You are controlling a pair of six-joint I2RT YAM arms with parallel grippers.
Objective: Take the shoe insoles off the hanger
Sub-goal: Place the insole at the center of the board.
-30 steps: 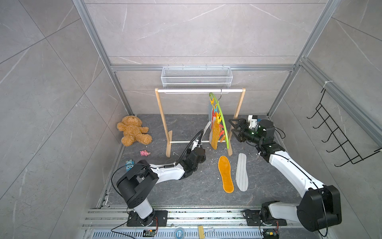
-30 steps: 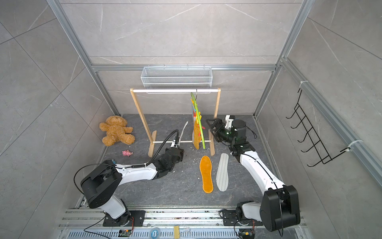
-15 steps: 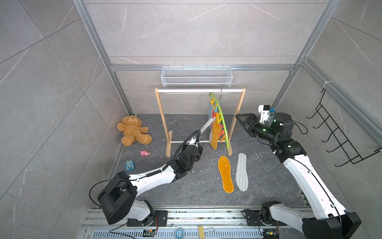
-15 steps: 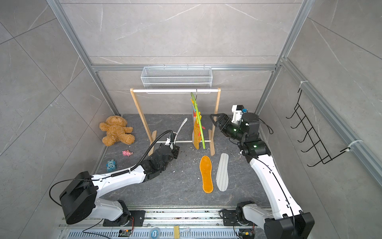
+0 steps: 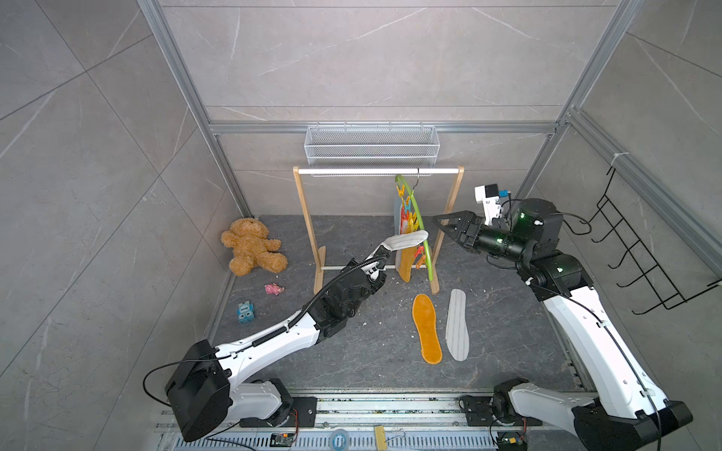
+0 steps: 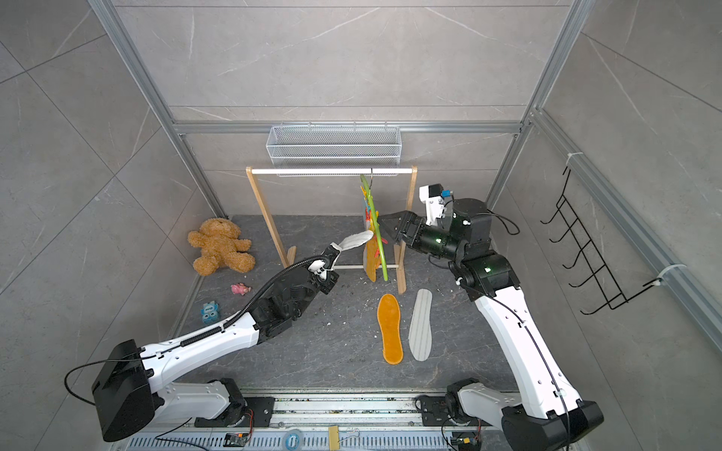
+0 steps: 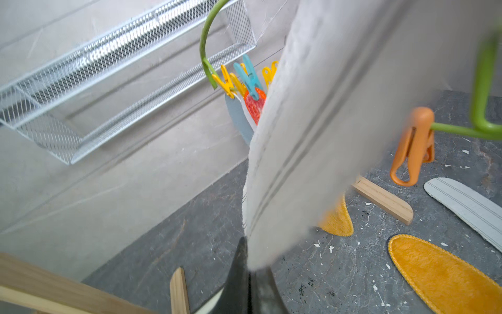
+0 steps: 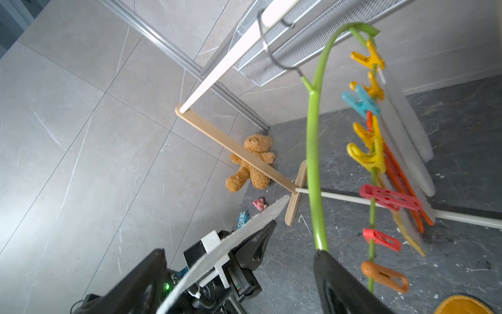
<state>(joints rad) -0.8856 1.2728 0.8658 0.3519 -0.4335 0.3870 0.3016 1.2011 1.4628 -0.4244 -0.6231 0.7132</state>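
My left gripper [image 5: 383, 254] [image 6: 333, 253] [image 7: 248, 271] is shut on the heel of a white-grey striped insole [image 5: 406, 239] [image 6: 355, 240] [image 7: 312, 122] [image 8: 244, 231], held in the air just left of the lime-green hanger [image 5: 420, 218] [image 6: 377, 230] [image 8: 312, 163]. Its toe points at the green bar without touching a clip. My right gripper [image 5: 439, 224] [image 6: 390, 228] [image 8: 239, 254] is open just right of the hanger. Several insoles still hang from clips, among them an orange one [image 5: 406, 261] [image 7: 338, 220] and a red-white one [image 7: 254, 104]. An orange insole [image 5: 427, 328] and a striped insole [image 5: 457, 324] lie on the floor.
The hanger hooks on a wooden rail frame [image 5: 377, 170] under a wire basket [image 5: 371, 146]. A teddy bear [image 5: 252, 254], a pink toy [image 5: 274, 289] and a blue toy [image 5: 245, 312] lie at the left. A black wire hook rack [image 5: 640, 254] is on the right wall.
My left gripper has risen with the striped insole, which now lies nearly level beside the hanger. The right arm has lifted and drawn its wrist back to the right.
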